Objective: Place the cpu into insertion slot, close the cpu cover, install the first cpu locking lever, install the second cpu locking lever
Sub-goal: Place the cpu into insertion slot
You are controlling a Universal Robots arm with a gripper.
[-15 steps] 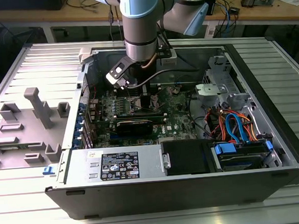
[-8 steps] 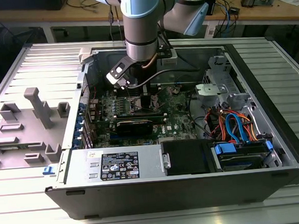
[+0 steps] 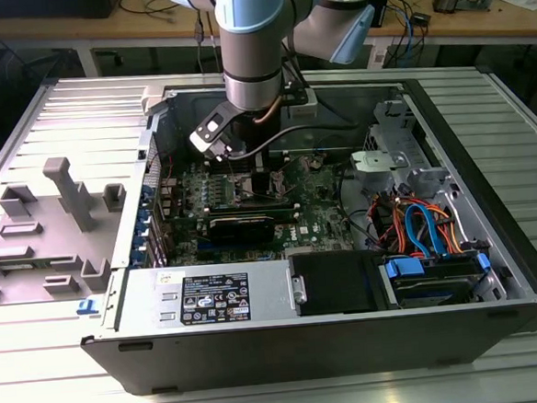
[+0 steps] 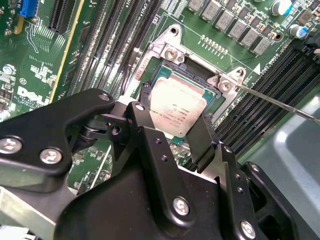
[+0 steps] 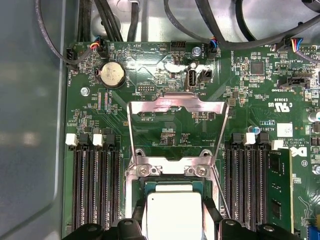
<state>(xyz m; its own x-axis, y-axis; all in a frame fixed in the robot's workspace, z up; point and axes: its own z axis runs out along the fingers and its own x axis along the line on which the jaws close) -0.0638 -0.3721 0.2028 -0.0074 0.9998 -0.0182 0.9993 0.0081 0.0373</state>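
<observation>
Presently black two-finger gripper (image 4: 175, 107) pinching small square silver-grey cpu (image 4: 172, 95) at silver-rimmed insertion slot (image 4: 195, 75); first wrist view showing thin silver cpu cover frame (image 5: 176, 106) standing open.

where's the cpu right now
In the second wrist view the cpu is gripped in the hand, right at the insertion slot between the long memory slots; in the first wrist view the open cpu cover stands just beyond it.

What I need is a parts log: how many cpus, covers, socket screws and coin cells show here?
cpu: 1
cover: 1
socket screws: 2
coin cell: 1
Total: 5
</observation>
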